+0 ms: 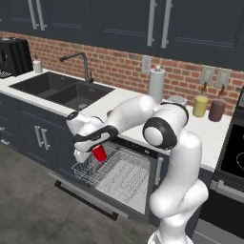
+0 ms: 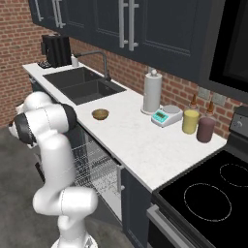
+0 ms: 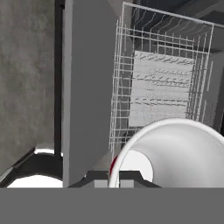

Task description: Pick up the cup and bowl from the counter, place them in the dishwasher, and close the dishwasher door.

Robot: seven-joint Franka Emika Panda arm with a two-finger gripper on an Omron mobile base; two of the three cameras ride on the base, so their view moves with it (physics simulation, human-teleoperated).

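One item down, sort of: the small red plastic party cup with the white rim (image 1: 99, 153) is pinched in the tool (image 3: 114, 177), jaws closed on its wall at the rim, and it's hanging just over the near end of the silver wire rack (image 1: 116, 173) of the built-in under-counter dishwasher (image 1: 138, 167). From the hand camera you look straight down into the cup's white inside, with the rack wires right behind it.

The flat dark grey drop-down dishwasher door (image 1: 88, 193) is lying open below the rack, bar handle at the outer edge. The rack itself looks empty to me, just tines.

The small shallow olive-tan bowl (image 2: 100, 114) is sitting out on the long white marbled counter (image 2: 135, 140), a little in from its front edge, between the dark sink (image 2: 86, 85) and the white paper towel roll (image 2: 151, 92). Nothing in it that I can see.

What I'd worry about: the grip is on one wall near the rim, so the cup could swing or slip if let go too high, then bounce off the tines or tip sideways out of the rack onto the door. Also the arm's elbow is close to the counter edge, so backing out carelessly could clip it.
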